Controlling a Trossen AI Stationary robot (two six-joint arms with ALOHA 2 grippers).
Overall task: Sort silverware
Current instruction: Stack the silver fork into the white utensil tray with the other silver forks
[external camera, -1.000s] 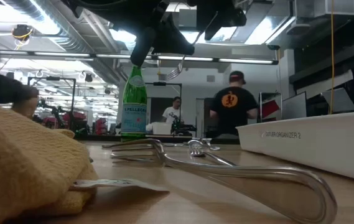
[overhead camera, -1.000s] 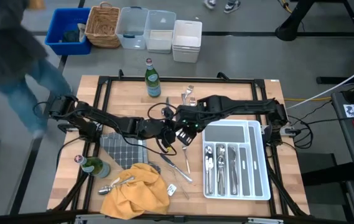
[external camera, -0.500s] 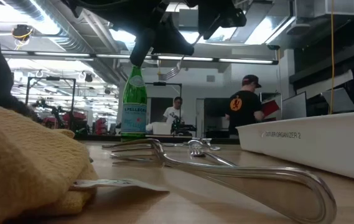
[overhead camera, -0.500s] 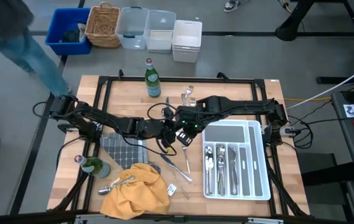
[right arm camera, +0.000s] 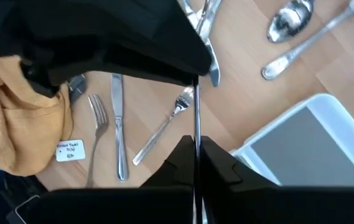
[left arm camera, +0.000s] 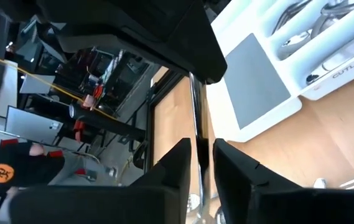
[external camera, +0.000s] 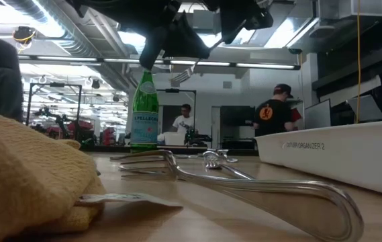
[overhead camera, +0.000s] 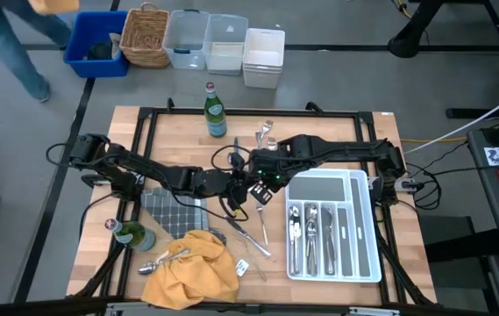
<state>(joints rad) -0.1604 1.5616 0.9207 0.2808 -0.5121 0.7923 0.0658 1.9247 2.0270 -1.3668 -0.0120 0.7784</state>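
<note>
The white tray [external camera: 325, 151] carries raised lettering on its side wall that reads "CUTLERY ORGANIZER 2", with the first letters cut off in the low view; the left wrist view shows only "CUTLER" before the edge cuts it. The green bottle [external camera: 144, 114] standing at twelve o'clock on the desk [overhead camera: 179, 127] has a blue label whose brand is too small to read for certain. A small white tag [right arm camera: 71, 150] lies beside the yellow cloth [overhead camera: 192, 268]; its print can be partly made out, roughly "Kitchen Towel".

Both hands meet above the desk's centre, on one fork [external camera: 185, 74] held in the air. The right hand [right arm camera: 194, 149] is pinched closed on the fork's thin handle. The left hand [left arm camera: 201, 158] has its fingers standing slightly apart on either side of the same handle, so it looks loosened rather than clamped.

Other silverware lies loose at six o'clock of the hands: a fork and knife [right arm camera: 117, 124] by the cloth, spoons [overhead camera: 157, 262] lying on top of the cloth at seven o'clock. More pieces already sit in the tray's slots at four o'clock.
</note>
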